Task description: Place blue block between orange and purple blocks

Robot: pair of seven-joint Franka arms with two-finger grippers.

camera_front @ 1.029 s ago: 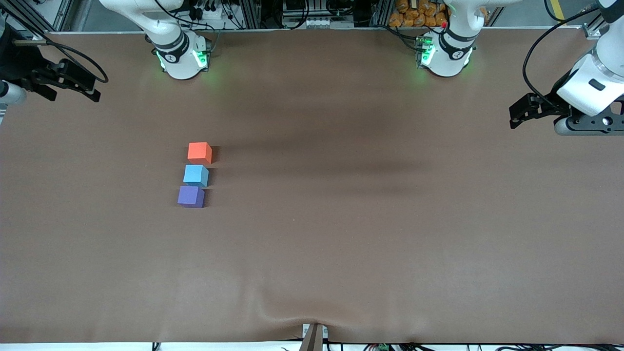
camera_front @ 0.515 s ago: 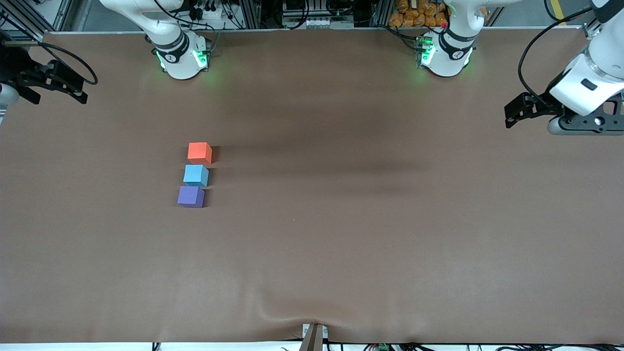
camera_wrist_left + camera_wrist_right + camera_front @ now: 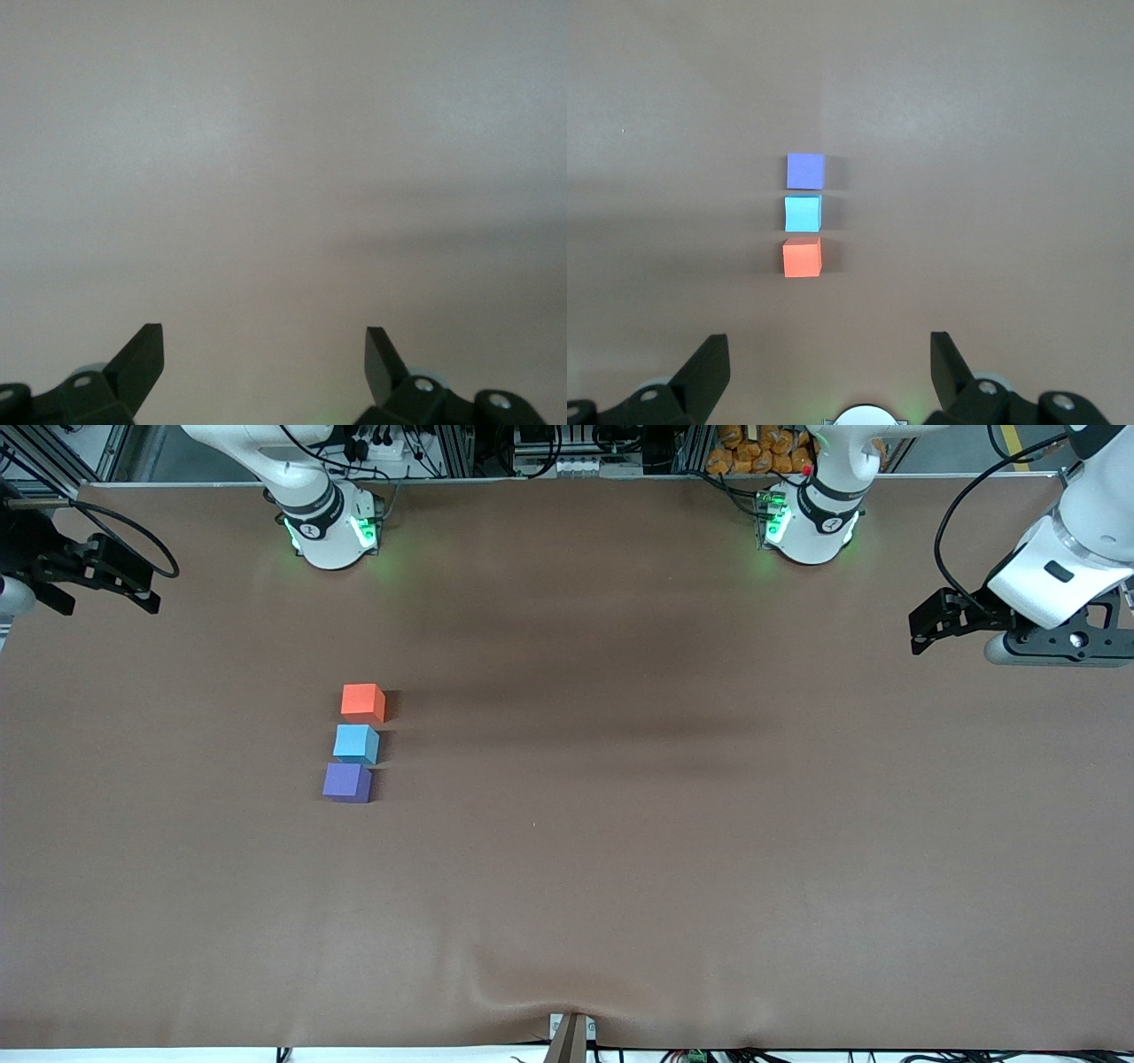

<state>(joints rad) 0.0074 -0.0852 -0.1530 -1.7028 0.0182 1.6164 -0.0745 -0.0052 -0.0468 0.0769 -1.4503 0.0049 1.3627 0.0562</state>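
Blue block (image 3: 356,743) sits between the orange block (image 3: 362,701) and purple block (image 3: 346,782), touching neither gripper, while left gripper (image 3: 921,622) and right gripper (image 3: 133,584) hang wide apart and empty over the table's (image 3: 620,824) ends.

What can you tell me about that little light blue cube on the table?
The blue block is a small, matte sky-blue cube with plain faces, foam-like in look, the same size as its two neighbours. It sits flat on the brown table, toward the right arm's end, in the middle of a short row: the orange block is farther from the front camera, the purple block nearer. It stands close to both; whether the gaps are fully shut I cannot tell. No hand touches it.
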